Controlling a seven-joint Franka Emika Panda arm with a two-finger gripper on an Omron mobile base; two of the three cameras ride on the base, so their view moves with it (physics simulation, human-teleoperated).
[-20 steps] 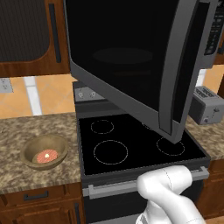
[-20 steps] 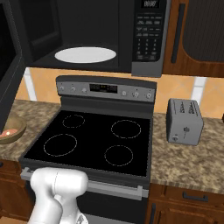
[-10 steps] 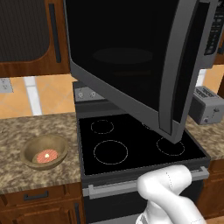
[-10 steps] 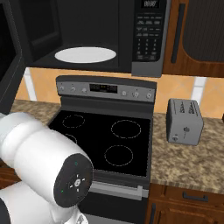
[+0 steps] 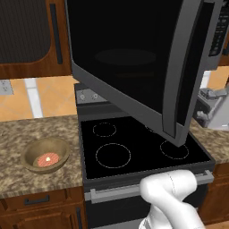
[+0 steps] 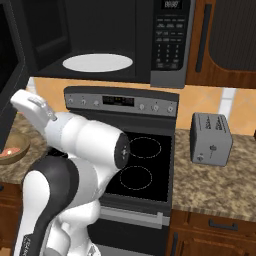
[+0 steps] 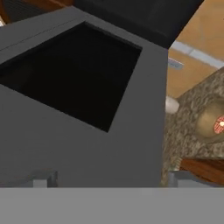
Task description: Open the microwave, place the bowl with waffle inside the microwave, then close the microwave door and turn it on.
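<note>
**A:** The small round tan-brown wooden-looking bowl (image 5: 46,154), where do you have it?

**B:** On the speckled brown stone counter (image 5: 27,134), to the left of the black glass cooktop (image 5: 134,150). The little reddish-pink waffle (image 5: 47,159) lies in its middle. In my right base view I catch just its rim at the left edge, past the white arm (image 6: 75,145).

**A:** And the microwave?

**B:** The large dark grey microwave (image 6: 115,42) hangs above the stove with its wide black-glass door (image 5: 134,67) swung out. The cavity is exposed and the white round plate (image 6: 97,62) inside is bare. So I judge the opening step still under way and the bowl pickup next.

**A:** Fingers?

**B:** Spread wide, holding nothing. In the hand view the two dark tips (image 7: 109,180) stand far apart at the bottom, one on each side, looking at the door's grey frame up close.

**A:** Which way to the bowl from there?

**B:** It sits off to the right of the hand view, toward the edge, well apart from the tips and below the door. I reckon I must first move the hand against the door's inner side and push it further open. The bowl is round, so no long axis to match; I'd take one side of the rim.

**A:** Anything nearby?

**B:** A small grey toaster (image 6: 211,139) on the far right, well clear.
</note>
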